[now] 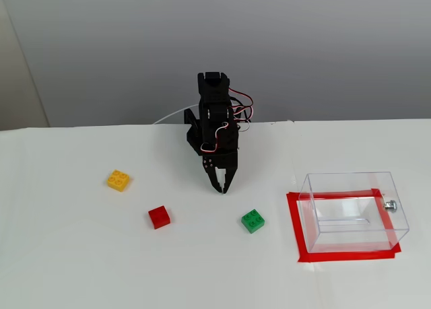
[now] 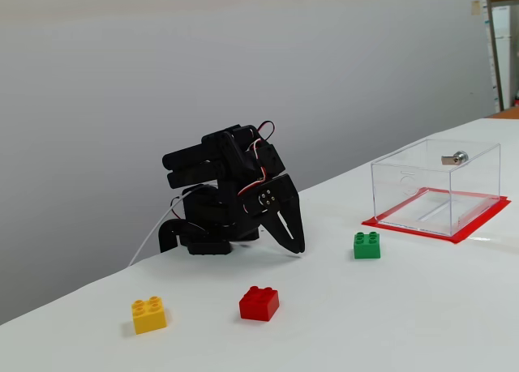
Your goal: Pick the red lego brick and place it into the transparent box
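The red lego brick (image 1: 159, 217) (image 2: 259, 303) lies alone on the white table, left of centre in one fixed view and midway across in the other. The transparent box (image 1: 353, 211) (image 2: 435, 186) stands empty at the right on a red tape outline, a silver knob on its right wall. My black gripper (image 1: 221, 190) (image 2: 298, 249) hangs folded down near the arm's base, its tips shut together just above the table. It holds nothing and sits up and to the right of the red brick, well apart from it.
A yellow brick (image 1: 118, 180) (image 2: 149, 314) lies farther left. A green brick (image 1: 252, 221) (image 2: 366, 245) lies between the gripper and the box. The arm's base (image 2: 203, 230) and wires stand at the table's back edge, in front of a grey wall.
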